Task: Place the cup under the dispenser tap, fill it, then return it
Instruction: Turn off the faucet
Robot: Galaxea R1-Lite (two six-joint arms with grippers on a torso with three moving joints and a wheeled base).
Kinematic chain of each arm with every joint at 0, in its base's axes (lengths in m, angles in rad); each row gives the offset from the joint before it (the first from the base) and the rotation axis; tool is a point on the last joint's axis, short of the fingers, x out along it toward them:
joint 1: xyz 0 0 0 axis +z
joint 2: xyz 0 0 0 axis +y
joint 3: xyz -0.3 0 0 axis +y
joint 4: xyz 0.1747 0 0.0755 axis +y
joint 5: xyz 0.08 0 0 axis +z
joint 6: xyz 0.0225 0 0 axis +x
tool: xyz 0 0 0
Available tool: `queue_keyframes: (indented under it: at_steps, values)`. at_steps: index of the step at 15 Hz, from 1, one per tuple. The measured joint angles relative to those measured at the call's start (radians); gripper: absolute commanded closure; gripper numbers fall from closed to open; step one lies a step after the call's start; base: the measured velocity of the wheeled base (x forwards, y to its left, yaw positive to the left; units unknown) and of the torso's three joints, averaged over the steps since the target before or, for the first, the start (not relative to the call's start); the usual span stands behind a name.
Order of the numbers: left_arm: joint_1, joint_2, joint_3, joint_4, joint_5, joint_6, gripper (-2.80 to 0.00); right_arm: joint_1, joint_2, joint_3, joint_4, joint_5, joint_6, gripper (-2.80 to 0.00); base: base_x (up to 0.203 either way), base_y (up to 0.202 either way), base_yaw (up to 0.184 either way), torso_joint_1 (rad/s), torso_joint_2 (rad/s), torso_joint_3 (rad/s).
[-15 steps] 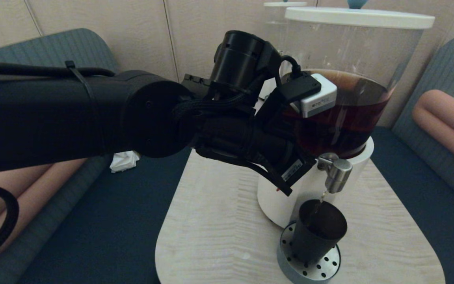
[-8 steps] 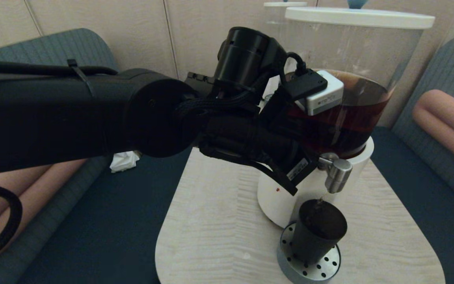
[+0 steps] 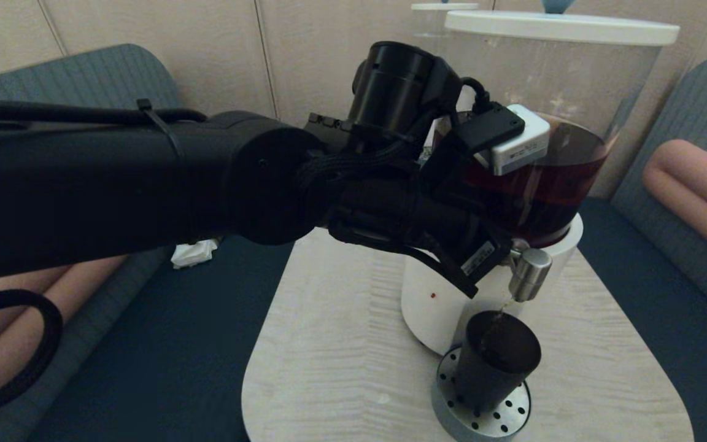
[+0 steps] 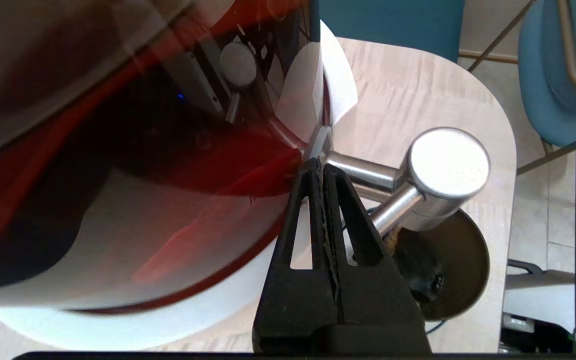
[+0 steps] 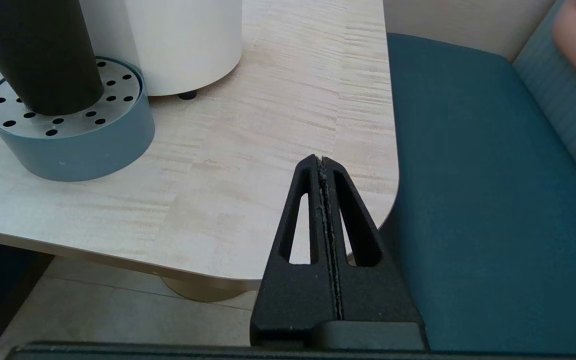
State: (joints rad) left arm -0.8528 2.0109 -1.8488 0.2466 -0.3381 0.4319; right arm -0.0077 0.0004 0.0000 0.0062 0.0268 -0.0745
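The left claw (image 4: 318, 172), pinched shut and holding nothing, has crept closer to the tap (image 3: 529, 279) over the last second, its tips now against the tap's stem by the tank. A thin stream runs from the tap into the cup (image 3: 496, 361), which stands on the drip tray (image 3: 452, 410) directly beneath. Filling looks underway. The right claw (image 5: 322, 162), also shut, idles beside the bench (image 5: 278, 105), away from the tap.
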Motion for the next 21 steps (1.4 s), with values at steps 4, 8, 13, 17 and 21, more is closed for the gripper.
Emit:
queue_keyframes:
  at_steps: [4,8,13,17,21]
  values:
    - [0.000,0.009,-0.003,-0.021,0.004,0.000,0.00,0.000,0.000,0.000,0.000,0.000,0.000,0.00,0.000,0.000,0.000,0.000,0.00,0.000]
    - [0.000,-0.004,0.011,-0.011,0.018,-0.002,0.00,0.000,0.000,0.000,0.000,0.000,0.000,0.00,0.000,0.000,0.000,0.000,0.00,0.000]
    - [0.005,-0.047,0.080,-0.009,0.030,-0.005,0.00,0.000,0.000,0.000,0.000,0.000,0.000,0.00,0.000,0.000,0.000,0.000,0.00,0.000]
    - [0.005,-0.096,0.161,-0.014,0.033,-0.005,0.00,0.000,0.000,0.000,0.000,0.000,0.000,0.00,0.000,0.000,0.000,0.000,0.00,0.000]
    - [0.002,-0.139,0.220,-0.018,0.032,-0.009,0.00,0.000,0.000,0.000,0.000,0.000,0.000,0.00,0.000,0.000,0.000,0.000,0.00,0.000]
